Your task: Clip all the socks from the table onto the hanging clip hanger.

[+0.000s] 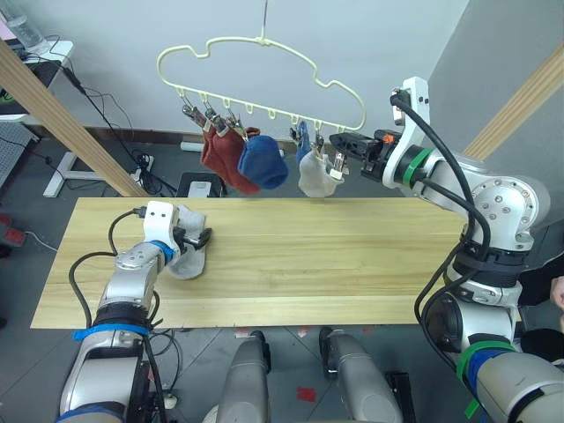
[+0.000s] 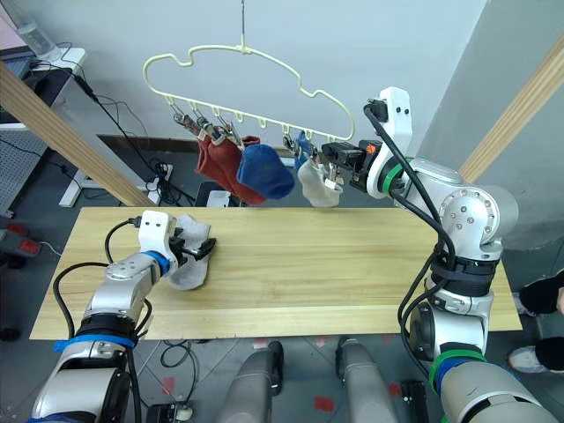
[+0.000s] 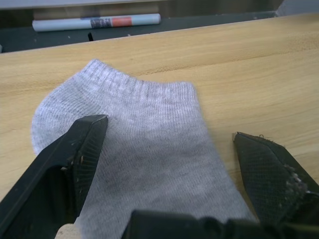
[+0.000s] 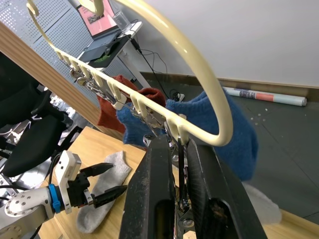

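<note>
We count five socks already hanging from the clip hanger (image 1: pixel 264 79). The last grey sock (image 1: pixel 188 256) lies on the table (image 1: pixel 352 264) below it, between our left gripper's (image 1: pixel 201 238) wide-open fingers. Our right gripper (image 1: pixel 345 144) pinches a clip (image 4: pixel 180 199) at the hanger's right end.

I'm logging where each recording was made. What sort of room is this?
Probably a lab or workshop, not a home: a bare light wooden plank table stands on a grey floor strewn with black cables, and a pale-yellow wire clip hanger hangs over it.
</note>
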